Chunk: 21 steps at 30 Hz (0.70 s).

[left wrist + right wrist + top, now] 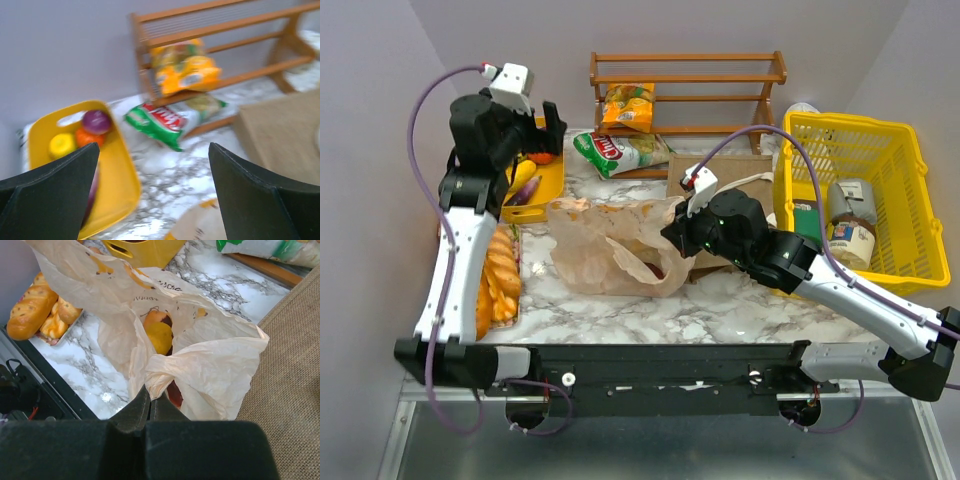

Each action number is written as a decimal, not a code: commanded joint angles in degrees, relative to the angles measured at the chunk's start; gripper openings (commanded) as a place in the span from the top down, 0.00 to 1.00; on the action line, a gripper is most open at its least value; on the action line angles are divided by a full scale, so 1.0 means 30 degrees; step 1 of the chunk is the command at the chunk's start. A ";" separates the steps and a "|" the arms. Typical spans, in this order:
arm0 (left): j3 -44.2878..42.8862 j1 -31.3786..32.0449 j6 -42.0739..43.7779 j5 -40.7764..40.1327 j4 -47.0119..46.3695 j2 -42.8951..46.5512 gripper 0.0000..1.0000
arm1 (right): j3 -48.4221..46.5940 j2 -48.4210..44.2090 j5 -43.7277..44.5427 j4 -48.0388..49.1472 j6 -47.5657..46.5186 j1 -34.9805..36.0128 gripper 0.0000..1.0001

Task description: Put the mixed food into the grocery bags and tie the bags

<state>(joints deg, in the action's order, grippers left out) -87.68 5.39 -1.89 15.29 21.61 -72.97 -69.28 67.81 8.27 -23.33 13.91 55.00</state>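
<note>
Peach plastic bag (220, 365), yellow fruit (160, 337) half out of sight inside.

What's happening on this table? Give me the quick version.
Two robot arms are bagging groceries. The right claw is shut on the rim of the peach plastic bag, holding its mouth up, with yellowish fruit already inside. The left claw hangs open and empty near the yellow tray of produce. A green chip packet and an orange packet sit at the wooden rack, not yet bagged.
</note>
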 commanded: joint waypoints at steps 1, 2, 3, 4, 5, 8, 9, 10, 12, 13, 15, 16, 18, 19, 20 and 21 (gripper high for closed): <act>-0.1791 -0.1560 0.0332 -0.5499 0.3137 -0.5200 0.01 | -0.0258 -0.0045 -0.0062 -0.0191 -0.0008 -0.0053 0.99; -0.2060 -0.1562 0.0540 -0.5999 0.3343 -0.5904 0.02 | -0.0200 -0.0074 -0.0004 -0.0191 0.0021 -0.0082 0.99; -0.2324 -0.1562 0.1992 -0.6440 0.3461 -0.7245 0.03 | -0.0170 -0.0103 -0.0033 -0.0162 0.0050 -0.0053 0.99; -0.3051 -0.1562 0.2413 -0.7198 0.3665 -0.7984 0.06 | -0.0141 -0.0133 0.0025 -0.0162 0.0108 -0.0053 0.99; -0.3552 -0.1562 0.2823 -0.7467 0.4334 -0.8745 0.08 | -0.0112 -0.0133 -0.0032 -0.0191 0.0138 -0.0053 0.99; -0.5310 -0.1562 0.4143 -0.8638 0.5448 -1.1500 0.16 | -0.0053 -0.0104 -0.0092 -0.0162 0.0138 -0.0053 0.99; -0.5750 -0.1591 0.4291 -0.8989 0.5686 -1.2667 0.17 | -0.0024 -0.0133 -0.0179 -0.0133 0.0138 -0.0053 0.99; -0.6392 -0.1620 0.4669 -0.9225 0.5863 -1.3143 0.20 | -0.0023 -0.0191 -0.0208 -0.0104 0.0109 -0.0082 0.99; -0.6691 -0.1620 0.4878 -0.9286 0.6040 -1.4167 0.21 | 0.0035 -0.0279 -0.0209 -0.0103 0.0021 -0.0053 0.99; -0.6837 -0.2113 0.4907 -0.9286 0.6040 -1.4434 0.27 | 0.0122 -0.0425 -0.0151 -0.0103 0.0021 -0.0082 0.99; -0.6926 -0.2467 0.5229 -0.8907 0.6360 -1.5222 0.30 | 0.0240 -0.0543 -0.0121 -0.0132 -0.0067 -0.0053 0.99; -0.6897 -0.2586 0.5317 -0.8789 0.6537 -1.5489 0.30 | 0.0298 -0.0630 -0.0150 -0.0104 -0.0096 -0.0082 0.99; -0.6635 -0.2791 0.5376 -0.8874 0.6598 -1.6044 0.32 | 0.0328 -0.0777 -0.0237 -0.0074 -0.0096 -0.0053 0.99; -0.6314 -0.2850 0.5463 -0.8905 0.6510 -1.6193 0.32 | 0.0357 -0.0807 -0.0354 -0.0074 -0.0096 -0.0082 0.99; -0.6166 -0.2880 0.5493 -0.8992 0.6451 -1.6339 0.32 | 0.0386 -0.0865 -0.0355 -0.0045 -0.0067 -0.0053 0.99; -0.6106 -0.2880 0.5639 -0.9080 0.6421 -1.6660 0.32 | 0.0416 -0.0865 -0.0384 0.0013 -0.0067 -0.0082 0.99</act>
<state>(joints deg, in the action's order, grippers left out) -106.59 -2.26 12.62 -9.76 39.22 -119.92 -68.82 66.83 8.08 -23.33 13.91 55.00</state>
